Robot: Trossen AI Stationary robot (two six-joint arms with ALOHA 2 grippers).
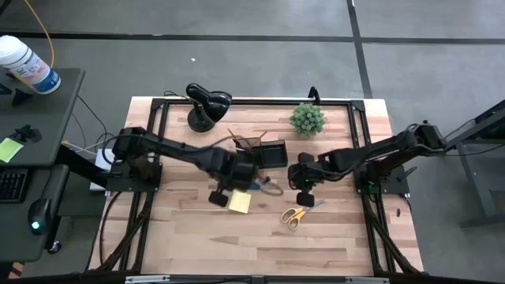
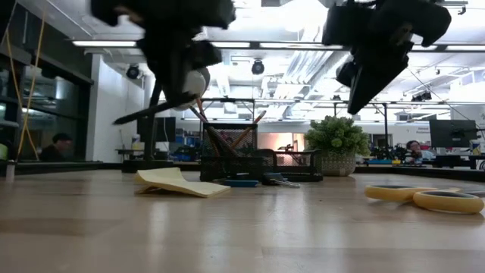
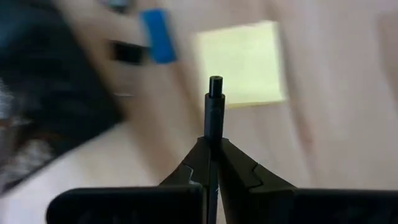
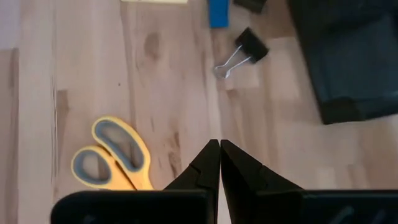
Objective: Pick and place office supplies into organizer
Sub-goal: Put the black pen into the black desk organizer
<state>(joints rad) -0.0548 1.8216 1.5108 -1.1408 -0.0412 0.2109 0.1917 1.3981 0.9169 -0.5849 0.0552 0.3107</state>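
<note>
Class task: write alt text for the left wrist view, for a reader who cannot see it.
The left gripper is shut on a dark pen, held above the wooden table. Beyond the pen's tip lies a yellow sticky-note pad, with a small blue block beside it. The picture is blurred.

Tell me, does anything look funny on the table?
A little. The sticky pad has a curled-up corner instead of lying flat, near the organizer. The scissors, clip and blue block lie loose on the table.
</note>
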